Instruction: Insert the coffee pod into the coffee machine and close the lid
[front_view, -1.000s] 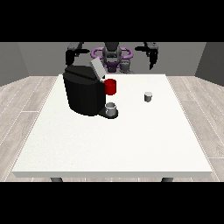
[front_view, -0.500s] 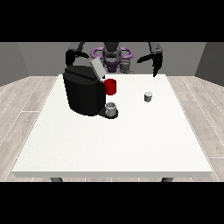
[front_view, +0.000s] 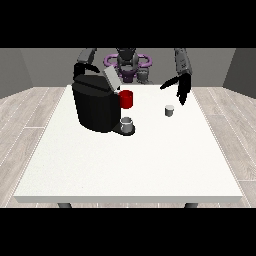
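one coffee pod (front_view: 169, 110) stands upright on table (front_view: 125, 165).

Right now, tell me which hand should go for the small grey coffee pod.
The robot's left, the hand at the view's right. It hangs open just behind and beside the small grey coffee pod. The other arm is up behind the black coffee machine, which stands between it and the pod.

No readable text, labels, brands or numbers anywhere.

Coffee pod (front_view: 169, 110) right of coffee machine (front_view: 96, 105)
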